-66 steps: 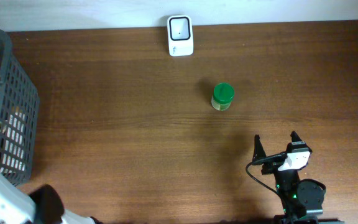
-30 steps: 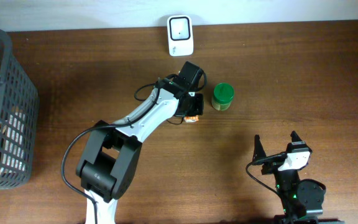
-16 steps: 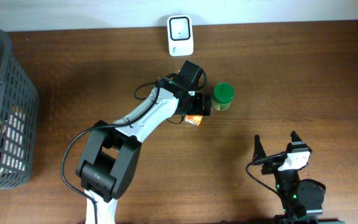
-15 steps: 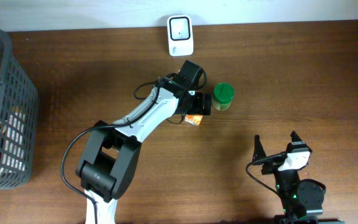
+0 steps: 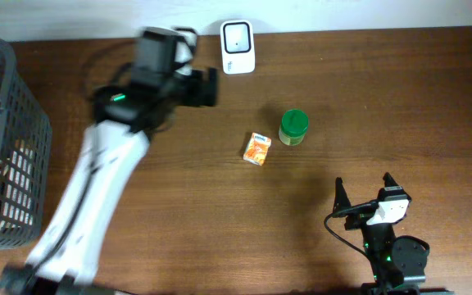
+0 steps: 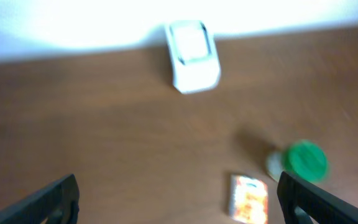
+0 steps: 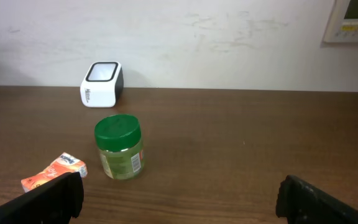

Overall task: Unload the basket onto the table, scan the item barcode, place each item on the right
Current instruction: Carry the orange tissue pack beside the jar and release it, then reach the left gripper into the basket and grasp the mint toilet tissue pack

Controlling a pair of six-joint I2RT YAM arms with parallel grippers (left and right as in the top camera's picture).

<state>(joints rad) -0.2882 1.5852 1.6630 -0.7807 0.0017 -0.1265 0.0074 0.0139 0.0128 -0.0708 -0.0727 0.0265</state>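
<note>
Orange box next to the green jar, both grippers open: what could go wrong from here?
The orange box lies close beside the green jar; a grasp on either could knock the other, perhaps toppling the upright jar. The left gripper looks motion-blurred near the scanner; a fast sweep might clip it. No barcode is visible on the box, so a scan may miss.

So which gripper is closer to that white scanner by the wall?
Left. The left gripper hangs just beside the scanner; the right gripper sits far across the table, beyond the green jar.
</note>
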